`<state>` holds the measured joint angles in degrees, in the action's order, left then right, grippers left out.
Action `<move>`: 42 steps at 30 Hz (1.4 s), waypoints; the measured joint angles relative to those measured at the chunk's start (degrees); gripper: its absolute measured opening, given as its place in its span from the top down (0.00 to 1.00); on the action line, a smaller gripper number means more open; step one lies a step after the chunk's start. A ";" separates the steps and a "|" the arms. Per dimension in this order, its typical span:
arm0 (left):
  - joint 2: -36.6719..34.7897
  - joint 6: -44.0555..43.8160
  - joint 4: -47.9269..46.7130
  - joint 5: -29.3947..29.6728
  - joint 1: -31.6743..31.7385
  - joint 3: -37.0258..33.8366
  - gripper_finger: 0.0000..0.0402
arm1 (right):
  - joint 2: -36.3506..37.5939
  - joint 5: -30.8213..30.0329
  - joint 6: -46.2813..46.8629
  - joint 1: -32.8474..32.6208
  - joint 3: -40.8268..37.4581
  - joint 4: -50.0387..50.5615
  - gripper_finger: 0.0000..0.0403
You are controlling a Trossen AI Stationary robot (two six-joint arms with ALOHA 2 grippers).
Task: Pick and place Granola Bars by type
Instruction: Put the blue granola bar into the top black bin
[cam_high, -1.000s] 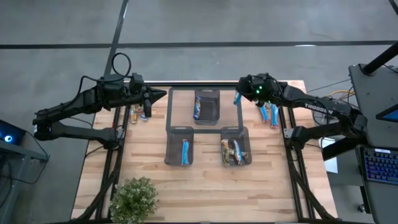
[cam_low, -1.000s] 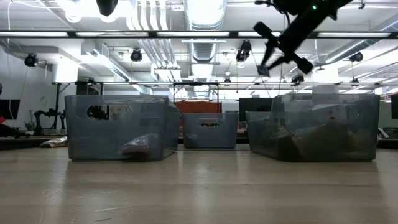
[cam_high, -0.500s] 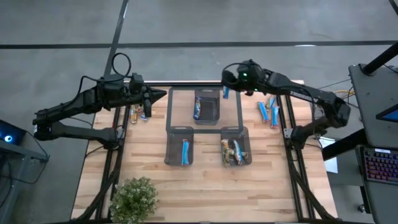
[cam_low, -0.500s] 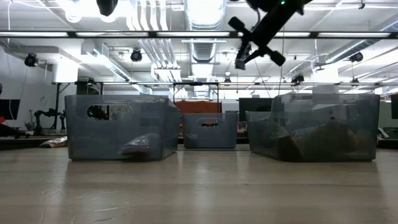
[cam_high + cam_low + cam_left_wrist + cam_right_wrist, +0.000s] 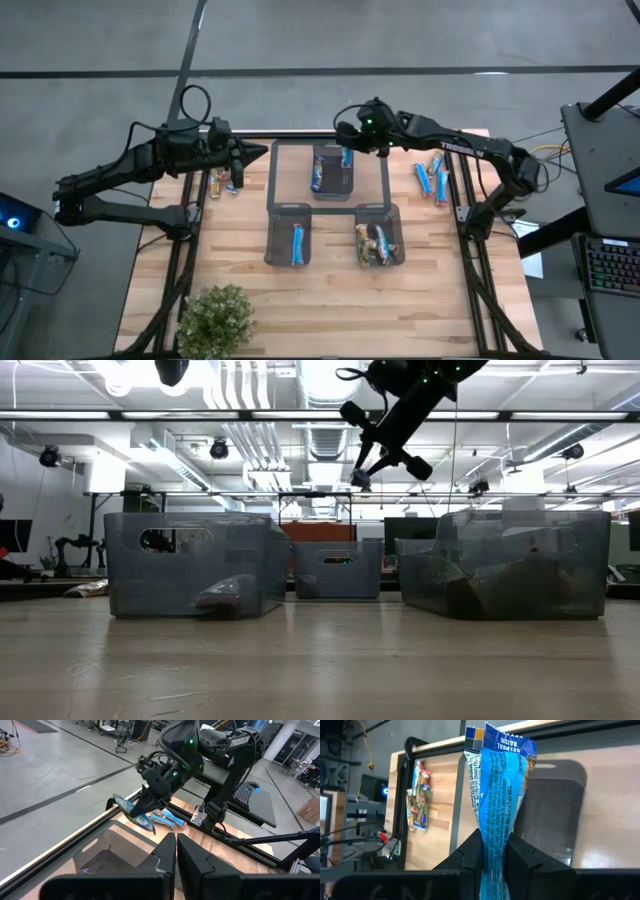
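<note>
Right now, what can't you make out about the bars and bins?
- Held bar: its lower end is hidden between the right gripper fingers, right wrist view.
- Far bin: contents blurred by its tinted wall, low view.
- Loose bars: wrapper print too small, high view.
- Left gripper: its shut fingers hide the bin behind, left wrist view.

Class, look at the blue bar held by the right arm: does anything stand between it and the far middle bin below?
Nothing visible does. The right gripper holds the blue granola bar in the air above the far middle bin, whose top is open; only another bar lies inside.
</note>
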<state>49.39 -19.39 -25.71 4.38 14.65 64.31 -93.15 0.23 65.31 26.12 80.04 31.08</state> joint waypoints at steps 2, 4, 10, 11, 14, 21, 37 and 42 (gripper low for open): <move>0.00 -0.26 -0.01 0.00 -0.01 -0.01 1.00 | -0.70 0.33 -0.01 -0.41 0.03 0.08 0.87; 0.00 -0.30 -0.02 0.00 0.00 0.00 1.00 | -1.18 1.31 0.02 -0.53 0.06 0.08 0.87; -0.01 -0.82 -0.04 0.00 0.00 0.00 1.00 | -3.97 5.82 0.29 -0.73 0.04 0.06 0.87; -0.01 -0.83 -0.02 0.00 0.00 -0.04 1.00 | -4.45 5.95 0.38 -0.73 0.04 0.06 0.87; -0.02 -1.10 0.04 0.00 0.00 -0.52 1.00 | -6.00 6.05 0.42 -0.73 0.04 0.03 0.87; -0.02 -2.99 -0.16 -0.01 0.00 -1.86 1.00 | -9.65 7.82 0.56 -0.63 0.03 -0.09 0.87; -0.02 -3.30 0.07 -0.02 0.00 -1.88 1.00 | -14.90 7.76 2.24 -0.56 -0.03 -0.55 0.87; -0.02 -3.33 0.04 -0.02 0.00 -1.88 1.00 | -14.96 7.52 2.67 -0.09 -0.03 -0.60 0.87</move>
<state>49.36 -22.72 -25.67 4.36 14.65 62.43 -108.12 7.75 67.98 26.03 80.01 30.48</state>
